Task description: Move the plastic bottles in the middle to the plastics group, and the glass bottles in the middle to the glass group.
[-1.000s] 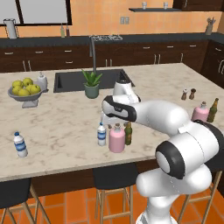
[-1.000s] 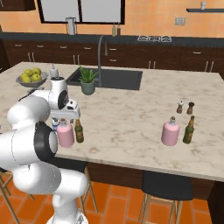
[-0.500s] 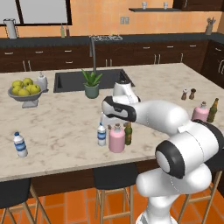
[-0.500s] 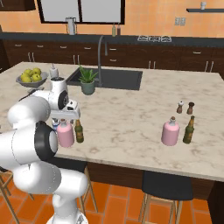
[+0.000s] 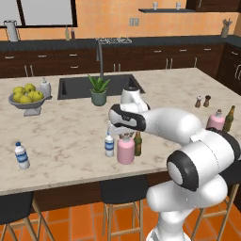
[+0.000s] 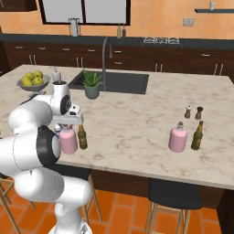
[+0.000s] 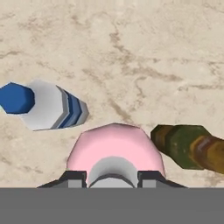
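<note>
Pink bottle (image 7: pixel 114 146) stands mid-island, directly under my gripper (image 7: pixel 113 176), fingers spread either side of its stopper; risk: water bottle (image 7: pixel 48 106) and beer bottle (image 7: pixel 188 146) crowd close; an off-centre descent could topple one.

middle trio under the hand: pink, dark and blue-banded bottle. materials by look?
Pink bottle: opaque, glossy pink with a white stopper; likely glass, though the render leaves it open. Dark beer bottle: slim, brown-green, probably glass. Small water bottle: white body, blue band, looks like thin plastic. Gripper sits over the pink stopper.
</note>
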